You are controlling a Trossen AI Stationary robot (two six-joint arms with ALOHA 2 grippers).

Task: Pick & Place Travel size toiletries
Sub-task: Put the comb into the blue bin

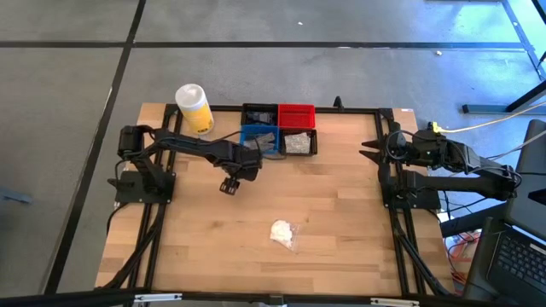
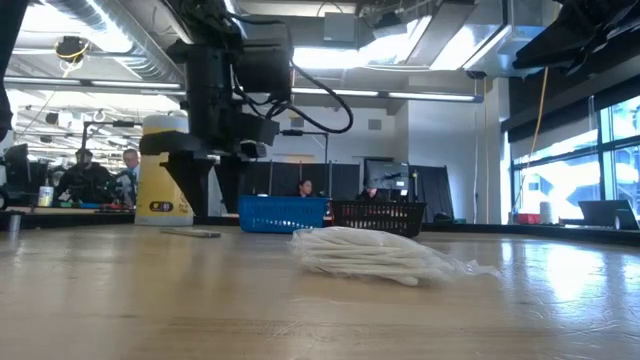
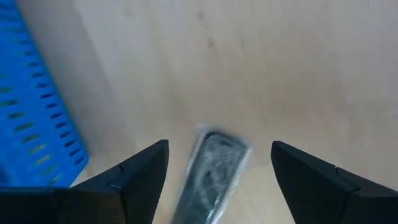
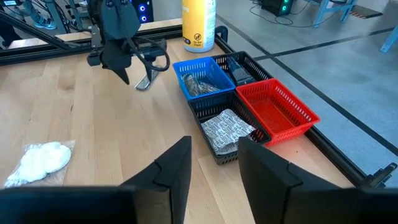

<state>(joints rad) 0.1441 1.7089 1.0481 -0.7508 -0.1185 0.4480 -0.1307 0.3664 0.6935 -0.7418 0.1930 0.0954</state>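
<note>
The white wad (image 1: 281,231) lies at six o'clock on the tabletop (image 1: 341,213), unpicked. My left claw (image 1: 229,186) gapes empty over a dark tube (image 3: 211,174) (probably about to be grasped) beside the blue bin (image 1: 258,136). Packets fill the black bin (image 4: 225,132); my right claw (image 4: 214,163) waits half-open, empty.

White wad (image 1: 281,231) mid-table; dark tube (image 3: 210,174) flat beside blue bin (image 1: 258,136).

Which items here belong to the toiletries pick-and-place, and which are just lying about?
Job: flat dark tube on the table between the open left gripper fingers; white wad in clear wrap; packets in the black bin; blue bin; red bin.
Lying about: yellow container.
</note>
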